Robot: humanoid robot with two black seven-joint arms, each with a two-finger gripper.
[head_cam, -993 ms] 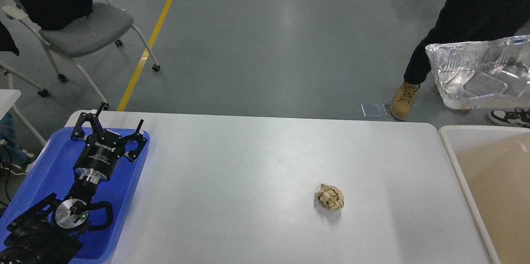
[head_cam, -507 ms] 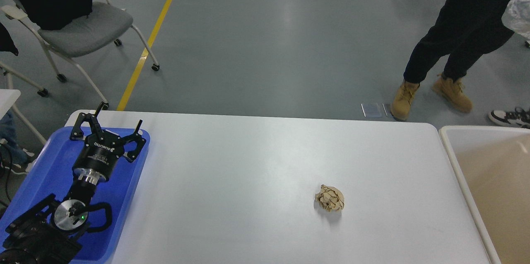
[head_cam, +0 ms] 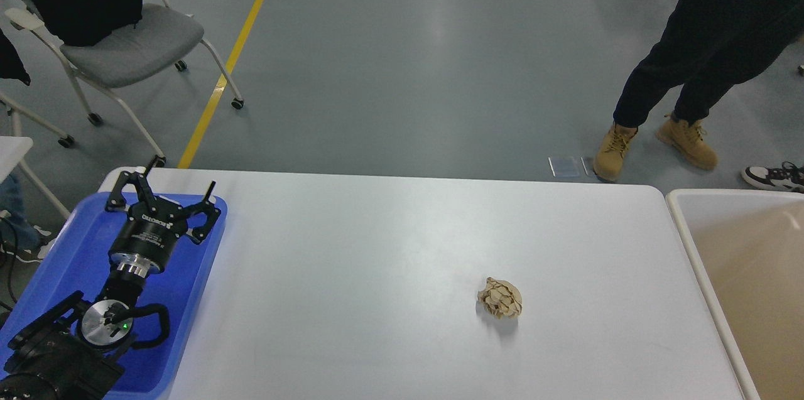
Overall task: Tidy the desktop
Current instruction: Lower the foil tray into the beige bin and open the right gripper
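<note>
The white desktop fills the middle of the head view. A crumpled ball of brown paper lies on it, right of centre. My left gripper is open and empty, its fingers spread wide over the far end of the blue tray at the desktop's left edge. It is far to the left of the paper ball. My right arm and gripper are out of view.
A beige bin stands against the desktop's right edge. A person in black trousers and tan boots stands on the floor beyond the far right corner. A grey wheeled chair stands at the far left.
The foil tray at the upper right has gone out of view. The person has not shifted stance. My left gripper has barely moved, and the paper ball has not moved.
</note>
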